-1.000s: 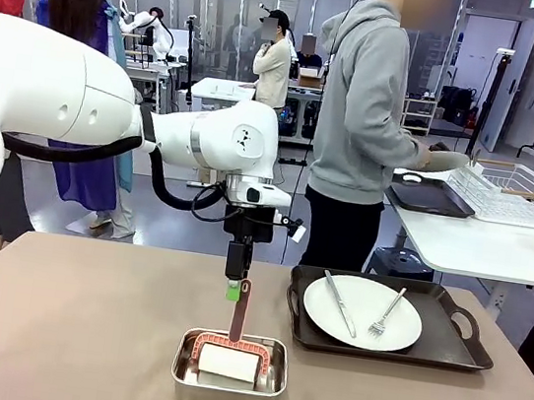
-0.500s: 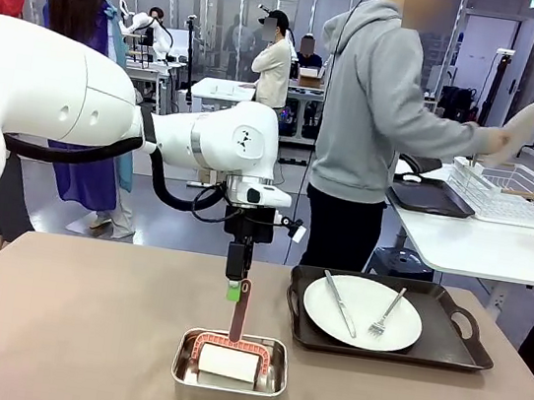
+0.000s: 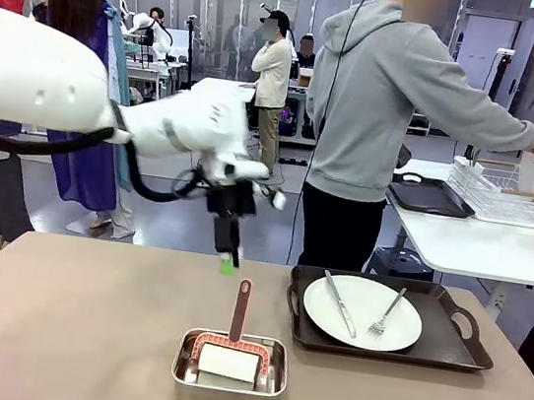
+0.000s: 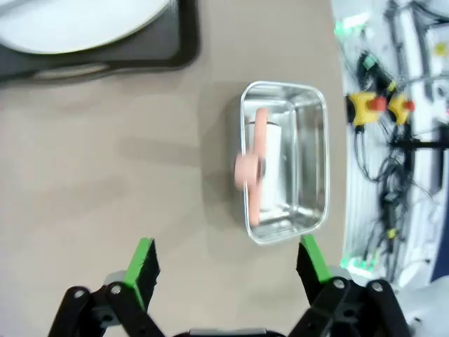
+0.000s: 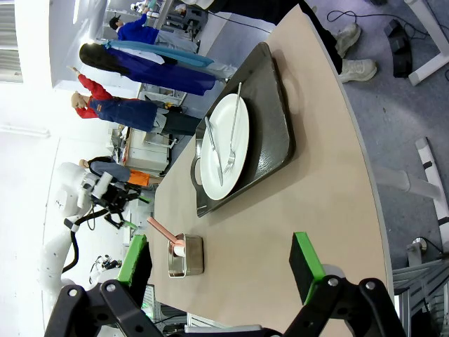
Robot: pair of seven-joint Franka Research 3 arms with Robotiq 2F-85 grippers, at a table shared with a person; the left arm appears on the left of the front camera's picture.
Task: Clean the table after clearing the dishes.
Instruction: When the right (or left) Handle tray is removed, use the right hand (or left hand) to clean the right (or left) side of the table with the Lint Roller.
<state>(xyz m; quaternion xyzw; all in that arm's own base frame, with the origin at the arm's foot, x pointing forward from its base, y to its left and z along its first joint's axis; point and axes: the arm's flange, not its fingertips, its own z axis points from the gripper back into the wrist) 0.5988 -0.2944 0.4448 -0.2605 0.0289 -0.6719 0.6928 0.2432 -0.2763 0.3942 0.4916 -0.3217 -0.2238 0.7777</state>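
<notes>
Below the left hand (image 3: 228, 260), which hangs blurred in the air with its green-padded fingers spread wide and nothing between them, a small rectangular steel pan (image 3: 229, 372) sits on the plain brownish-taupe worktop (image 3: 80, 323). A white roller with a pink frame and handle (image 3: 240, 311) lies in the pan. Its handle rises toward the hand but stays apart from it.

To the hand's right, near the pan, a dark rectangular handled tray (image 3: 445, 349) carries a round white plate (image 3: 360, 318). A metal knife (image 3: 340, 303) and a metal fork (image 3: 387, 313) lie on the plate.

Beyond the hand, across the worktop, a person in a grey hooded top (image 3: 381, 97) reaches toward a white wire dish rack (image 3: 507, 189) on a white table (image 3: 480, 245). A second dark tray (image 3: 430, 196) lies beside the rack.

The right hand (image 5: 219, 267) is likewise spread and holds nothing. It looks along the worktop, with the tray ahead of it and the pan off to one side.
</notes>
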